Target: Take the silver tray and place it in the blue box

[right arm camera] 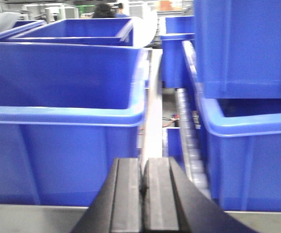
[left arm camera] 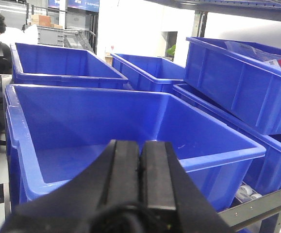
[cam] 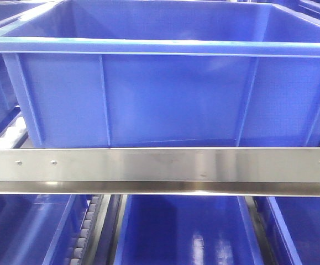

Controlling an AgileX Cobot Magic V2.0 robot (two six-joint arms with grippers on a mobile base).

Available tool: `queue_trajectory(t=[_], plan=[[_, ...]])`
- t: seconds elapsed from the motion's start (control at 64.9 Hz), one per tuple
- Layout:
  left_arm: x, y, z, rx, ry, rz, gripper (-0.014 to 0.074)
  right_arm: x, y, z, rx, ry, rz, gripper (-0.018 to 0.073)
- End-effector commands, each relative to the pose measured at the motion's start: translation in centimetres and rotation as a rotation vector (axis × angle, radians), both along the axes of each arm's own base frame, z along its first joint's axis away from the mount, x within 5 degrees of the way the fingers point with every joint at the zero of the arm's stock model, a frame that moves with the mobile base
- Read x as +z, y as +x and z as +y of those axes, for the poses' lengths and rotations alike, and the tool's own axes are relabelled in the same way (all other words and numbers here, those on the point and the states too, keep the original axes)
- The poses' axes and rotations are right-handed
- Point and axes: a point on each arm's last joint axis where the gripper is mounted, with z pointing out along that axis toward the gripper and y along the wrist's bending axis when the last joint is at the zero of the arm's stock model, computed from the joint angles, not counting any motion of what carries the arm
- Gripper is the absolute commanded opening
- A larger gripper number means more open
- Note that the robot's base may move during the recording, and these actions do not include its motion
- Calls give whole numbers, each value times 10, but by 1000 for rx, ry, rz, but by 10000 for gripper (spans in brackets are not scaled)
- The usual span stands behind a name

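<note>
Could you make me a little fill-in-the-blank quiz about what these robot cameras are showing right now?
1. The big crate, the blue box, is coloured ____.
2. The left gripper has its two black fingers pressed ____.
3. Just below the box in the front view runs a shiny ____ rail.
4. The silver tray shows in ____ of the views.

Missing words: blue; together; metal; none

My front camera sits close and level against the blue box (cam: 160,94) wall above a steel rail (cam: 160,168), my left wrist view looks down over its closed pads into that box (left arm camera: 130,131), my right wrist view faces it low from outside (right arm camera: 62,97).
</note>
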Motion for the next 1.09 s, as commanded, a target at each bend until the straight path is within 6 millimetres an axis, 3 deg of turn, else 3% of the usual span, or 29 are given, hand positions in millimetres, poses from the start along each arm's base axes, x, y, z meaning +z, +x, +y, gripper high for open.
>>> queue_trajectory(t=[0.0,0.878,1.078], plan=[[13,-4,-3,-55,-40,-53,-96,8,-3,0,-12,-13,-104,50],[12,-4,-2,-47,-34,-49,-96,8,-3,0,-23,-54,-103,50],[16,-8,21,222,69,-170,-96,8,-3,0,-23,-54,-103,50]])
